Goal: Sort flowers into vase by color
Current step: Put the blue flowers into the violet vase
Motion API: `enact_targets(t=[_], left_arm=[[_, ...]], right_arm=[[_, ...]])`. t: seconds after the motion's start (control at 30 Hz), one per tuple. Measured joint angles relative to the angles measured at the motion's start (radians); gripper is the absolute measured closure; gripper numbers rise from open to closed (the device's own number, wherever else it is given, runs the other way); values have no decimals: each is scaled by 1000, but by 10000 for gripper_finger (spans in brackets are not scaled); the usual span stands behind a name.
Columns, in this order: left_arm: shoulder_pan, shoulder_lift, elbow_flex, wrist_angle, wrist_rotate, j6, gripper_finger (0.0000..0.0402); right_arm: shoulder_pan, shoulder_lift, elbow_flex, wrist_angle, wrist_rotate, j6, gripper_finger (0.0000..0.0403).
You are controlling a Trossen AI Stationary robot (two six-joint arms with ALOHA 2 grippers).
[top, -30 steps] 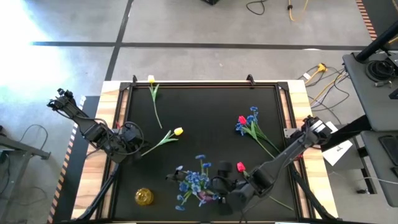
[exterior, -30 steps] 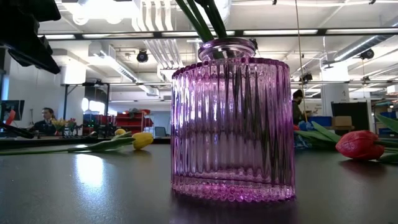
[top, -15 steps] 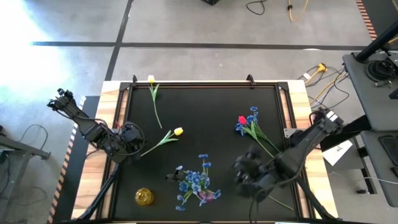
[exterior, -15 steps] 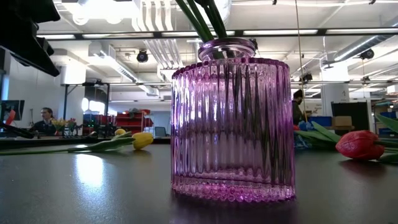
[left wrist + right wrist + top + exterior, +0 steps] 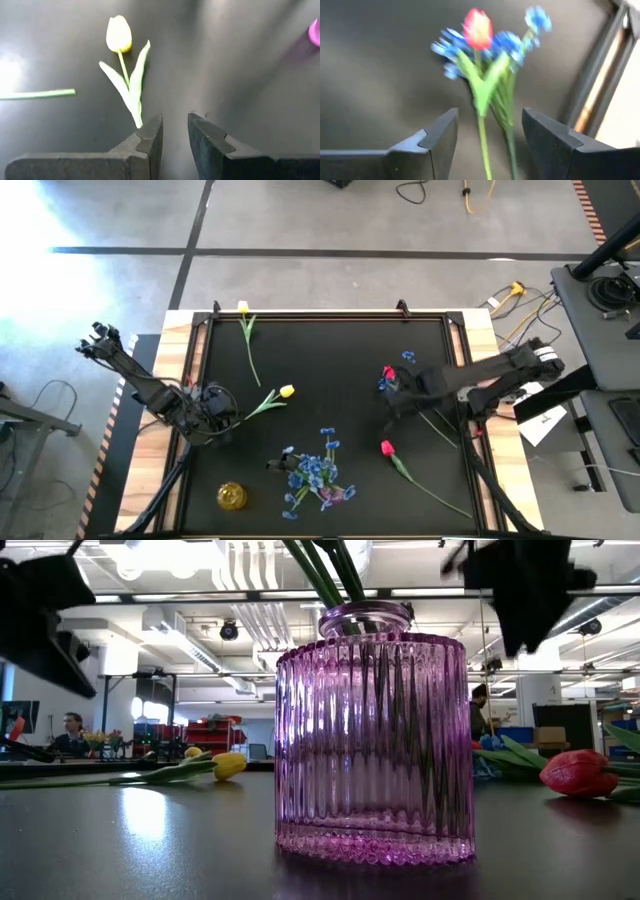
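The right hand [image 5: 487, 145] is seen with its fingers spread and empty, held over the right of the table [image 5: 330, 345], just above a red tulip [image 5: 477, 27] lying among blue sprays [image 5: 507, 42]. The step in hand is judged to be the approach to that tulip; next, a descent onto the thin stem and a closing on it are called for. The left hand [image 5: 175, 132] is likewise parted and empty, lowered at the base of a yellow tulip [image 5: 119, 34] at the table's left. A second red tulip [image 5: 386, 447] is laid near the front right. Blue sprays are gathered in a ribbed purple vase [image 5: 373, 735] at the near centre, with a yellow vase [image 5: 231, 496] to its left.
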Motion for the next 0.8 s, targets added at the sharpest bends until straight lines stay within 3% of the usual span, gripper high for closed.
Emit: enact_targets(t=[0.1,0.33,0.57,0.67,0.8], left_arm=[[0,0,-20,16,37,-25,325],[0,1,-36,66,41,-48,325],[0,4,4,82,-21,-58,325],[0,4,29,79,-93,-40,325],[2,4,55,73,-200,-3,325]], right_arm=[[-102,-30,-104,15,-112,-99,189],[-274,-73,-345,294,-301,-388,190],[-409,-70,-478,388,-324,-445,197],[-428,-68,-507,482,-388,-523,200],[-452,-42,-542,540,-389,-566,200]])
